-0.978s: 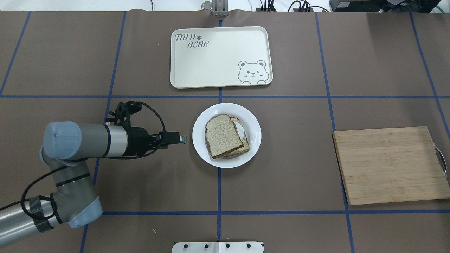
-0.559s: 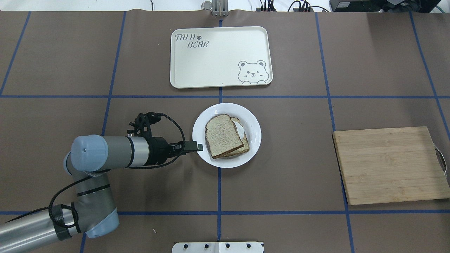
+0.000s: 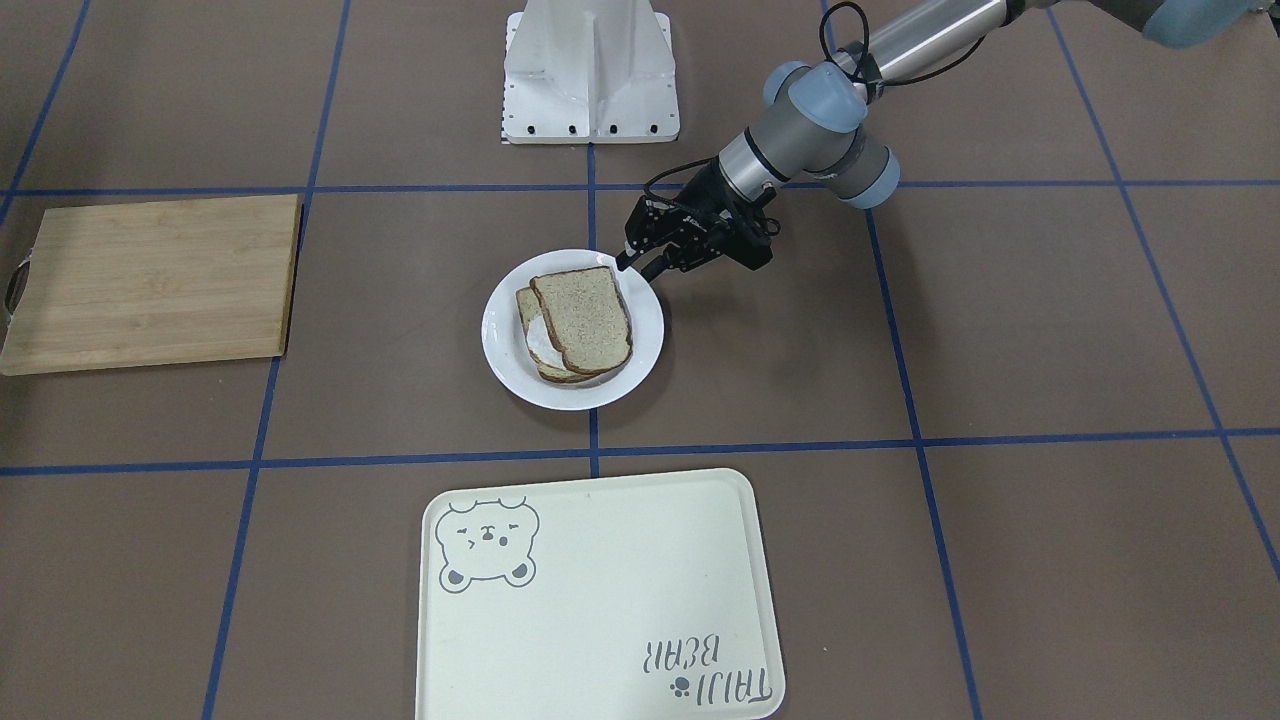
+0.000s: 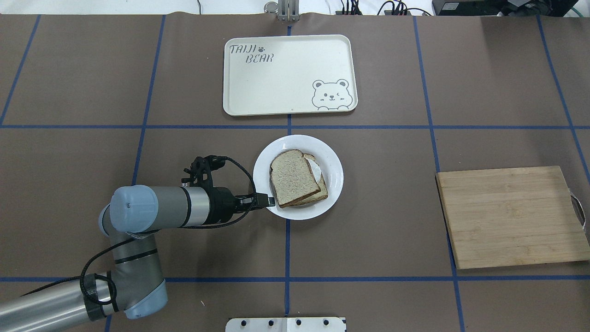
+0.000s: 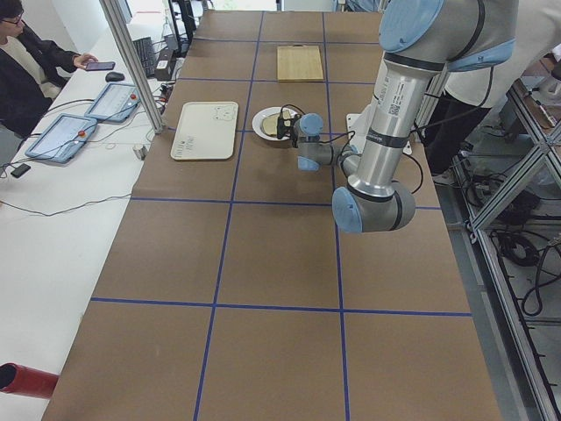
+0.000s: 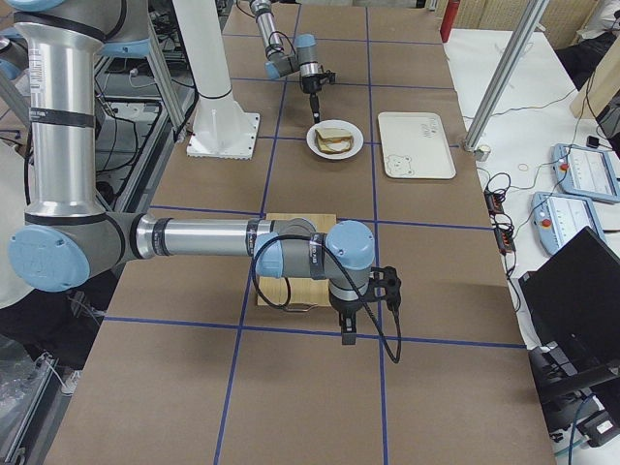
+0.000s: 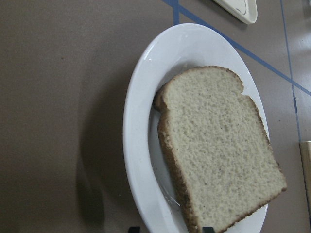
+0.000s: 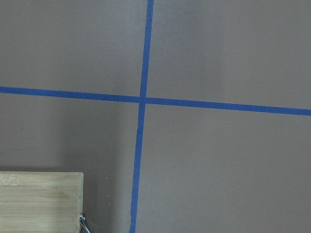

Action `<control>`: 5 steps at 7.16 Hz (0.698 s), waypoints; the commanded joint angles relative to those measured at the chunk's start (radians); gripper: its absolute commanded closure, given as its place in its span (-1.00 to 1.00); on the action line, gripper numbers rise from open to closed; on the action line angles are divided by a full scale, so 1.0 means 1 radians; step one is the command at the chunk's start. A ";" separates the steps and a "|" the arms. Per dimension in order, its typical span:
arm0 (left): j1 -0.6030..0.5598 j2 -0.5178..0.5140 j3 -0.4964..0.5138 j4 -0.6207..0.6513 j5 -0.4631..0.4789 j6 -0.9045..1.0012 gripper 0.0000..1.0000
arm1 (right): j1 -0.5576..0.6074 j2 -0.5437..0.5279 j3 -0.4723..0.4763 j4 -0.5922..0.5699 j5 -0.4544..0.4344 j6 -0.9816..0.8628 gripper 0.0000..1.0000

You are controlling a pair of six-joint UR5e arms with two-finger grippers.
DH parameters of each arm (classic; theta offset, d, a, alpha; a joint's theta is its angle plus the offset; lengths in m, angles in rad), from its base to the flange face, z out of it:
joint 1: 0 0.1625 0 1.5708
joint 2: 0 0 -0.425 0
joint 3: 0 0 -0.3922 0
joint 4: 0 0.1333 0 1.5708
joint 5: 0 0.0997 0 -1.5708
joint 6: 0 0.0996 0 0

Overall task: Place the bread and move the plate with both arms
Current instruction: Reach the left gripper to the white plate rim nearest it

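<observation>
Bread (image 4: 293, 177) is sitting on the plate (image 4: 299, 141), stacked on the egg-topped slice (image 4: 322, 192) and skewed off it a bit. So placing looks done, and the plate move is the step in hand.

Left gripper (image 4: 269, 201) is sitting at the plate's robot-side left rim, level with the table. Wrist cam is showing both fingertips (image 7: 208, 229) spread apart at the bottom edge, with rim and bread corner between them. It's gripping nothing yet.

Right gripper (image 6: 349, 334) is hanging off by the cutting board (image 4: 511, 216), well away from the plate. It's only showing in the side view, so I can't tell its jaw state.

Next, I'd guess: close left on the rim only, missing the crust. Right needs to be coming across to the opposite rim before any lift. The tray (image 4: 226, 78) beyond is looking like the likely target.
</observation>
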 commanded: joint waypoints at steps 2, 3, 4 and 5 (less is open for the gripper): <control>-0.021 -0.009 0.028 0.001 0.004 -0.077 -0.01 | 0.000 0.002 -0.003 0.000 -0.001 0.000 -1.00; -0.030 -0.019 0.052 0.001 0.004 -0.094 -0.06 | 0.000 0.002 0.000 0.000 -0.001 0.002 -1.00; -0.035 -0.038 0.057 0.001 0.005 -0.182 -0.07 | 0.000 0.002 -0.003 0.000 -0.001 0.002 -1.00; -0.035 -0.050 0.066 0.001 0.019 -0.217 -0.06 | 0.000 0.002 -0.003 -0.002 -0.001 0.002 -1.00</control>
